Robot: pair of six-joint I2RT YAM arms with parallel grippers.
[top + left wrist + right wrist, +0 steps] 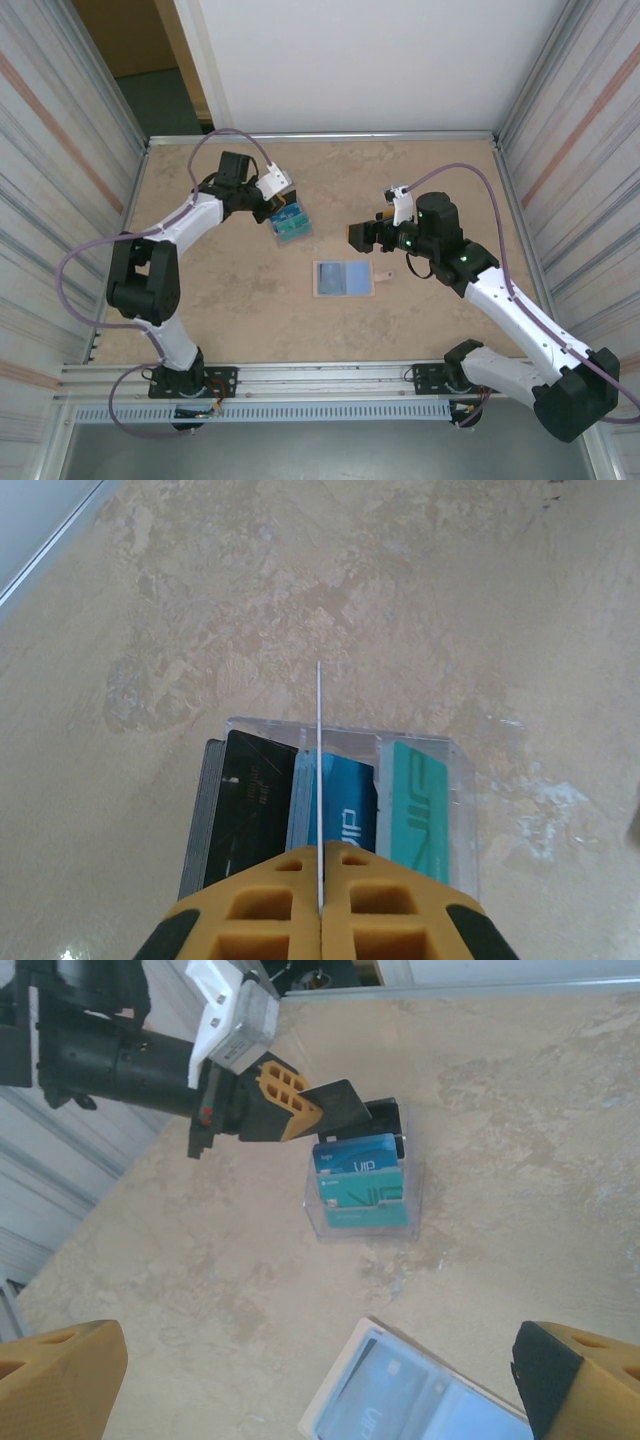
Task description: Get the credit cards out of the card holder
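Left gripper is seen clamped tight on a dark credit card, held upright and edge-on just above a clear box a little left of the table's centre. Three more cards are lined up in that box: a black card, a blue card and a teal card. Over to the right gripper: its jaws are spread wide and nothing is gripped. Just below it, the card holder is laid open and flat near mid-table, well apart from the box, pale blue faces up, strap tab pointed right. A bluish card can be made out in one pocket.
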